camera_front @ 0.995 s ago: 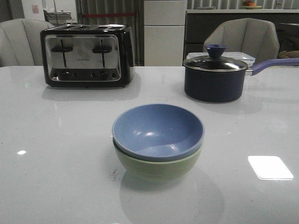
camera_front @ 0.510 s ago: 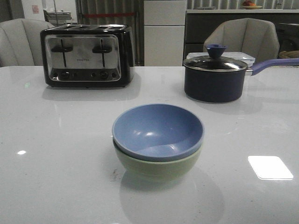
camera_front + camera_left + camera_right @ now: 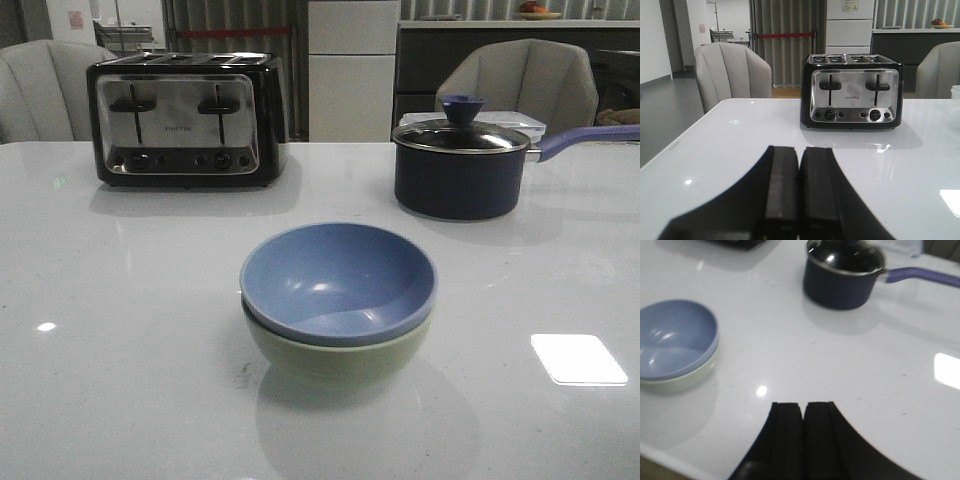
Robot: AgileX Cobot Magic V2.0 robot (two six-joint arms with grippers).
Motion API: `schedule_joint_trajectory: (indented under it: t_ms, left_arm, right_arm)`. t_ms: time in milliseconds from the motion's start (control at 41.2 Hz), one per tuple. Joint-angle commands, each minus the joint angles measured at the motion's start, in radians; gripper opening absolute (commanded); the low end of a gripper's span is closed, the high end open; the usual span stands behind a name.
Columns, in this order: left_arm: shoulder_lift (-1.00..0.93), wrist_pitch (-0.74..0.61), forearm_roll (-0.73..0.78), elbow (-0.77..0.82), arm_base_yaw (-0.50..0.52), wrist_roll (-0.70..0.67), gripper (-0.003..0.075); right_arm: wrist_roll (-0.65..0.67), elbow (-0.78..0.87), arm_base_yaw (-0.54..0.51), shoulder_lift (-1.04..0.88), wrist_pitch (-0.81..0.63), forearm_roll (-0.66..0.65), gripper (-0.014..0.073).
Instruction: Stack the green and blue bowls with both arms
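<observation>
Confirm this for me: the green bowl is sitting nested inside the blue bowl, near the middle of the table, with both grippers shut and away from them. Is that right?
Not quite: the nesting is reversed. In the front view, the blue bowl sits inside the green bowl. The rest holds: they stand near the middle of the table, and the left gripper and right gripper are shut and away from them.

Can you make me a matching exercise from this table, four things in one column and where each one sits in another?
1. blue bowl
2. green bowl
3. toaster
4. lidded pot

A. far right of the table
B. underneath, on the table
C. far left of the table
D. nested on top

Pairs: 1-D, 2-B, 3-C, 4-A
</observation>
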Motion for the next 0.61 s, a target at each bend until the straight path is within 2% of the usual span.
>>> schedule_joint_trajectory:
  t_ms: [0, 170, 388, 583]
  left_arm:
    - [-0.02, -0.091, -0.001, 0.005, 0.0, -0.01, 0.0097]
    - [-0.02, -0.091, -0.001, 0.005, 0.0, -0.01, 0.0097]
    - [-0.02, -0.091, -0.001, 0.005, 0.0, -0.01, 0.0097]
    - [-0.02, -0.091, -0.001, 0.005, 0.0, -0.01, 0.0097]
  right_arm:
    - [-0.002, 0.089, -0.07, -0.107, -0.235, -0.008, 0.0057]
    - [-0.002, 0.267, -0.104, -0.256, -0.368, -0.008, 0.0057]
    - [-0.002, 0.403, -0.102, -0.297, -0.528, -0.008, 0.0057]
    - [-0.002, 0.399, -0.102, -0.297, -0.519, -0.008, 0.0057]
